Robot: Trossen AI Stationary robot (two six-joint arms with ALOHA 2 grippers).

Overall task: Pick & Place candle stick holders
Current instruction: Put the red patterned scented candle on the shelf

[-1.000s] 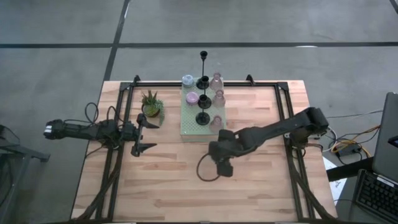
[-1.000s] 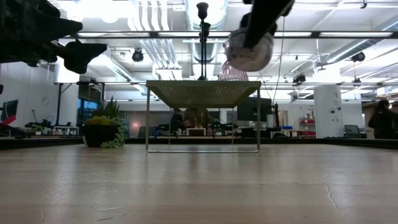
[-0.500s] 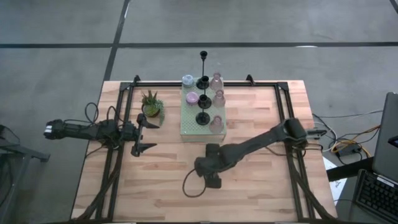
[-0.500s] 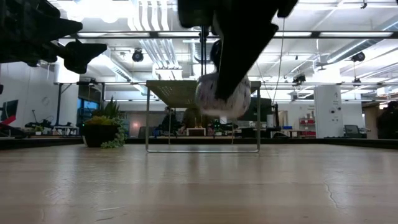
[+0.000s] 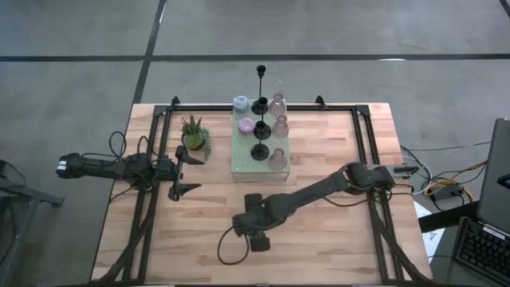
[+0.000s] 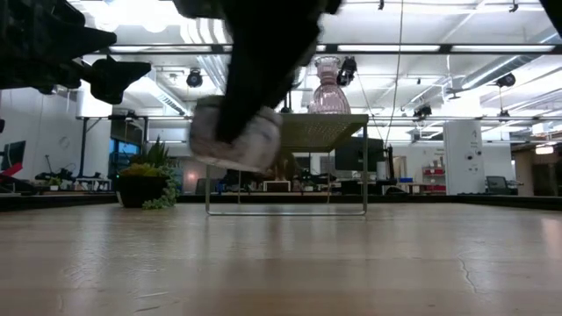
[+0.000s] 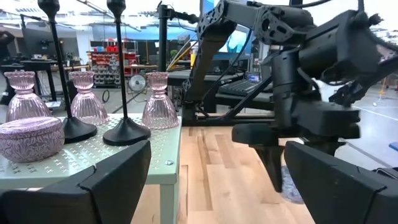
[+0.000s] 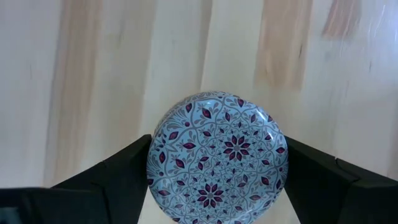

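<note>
Right wrist view: my right gripper [image 8: 217, 180] holds a stubby pastel blue holder [image 8: 217, 160] between its two fingers [image 8: 109, 180], which stand wide apart against the holder's sides. The holder's round face carries a floral pattern of dark purple petals and grey leaves around a central rosette; no brand, label or writing can be read on it. The low view shows this holder [image 6: 234, 133] clear of the wooden table [image 6: 281, 263]. In the high view my right gripper [image 5: 253, 226] is on the near side of the pale green perforated board [image 5: 241, 151], well apart from it. The other holders stand on that board: pink glass ones [image 5: 276, 104], black stemmed ones [image 5: 260, 150]. My left gripper [image 5: 180, 171] waits left of the board, fingers wide open, empty.
</note>
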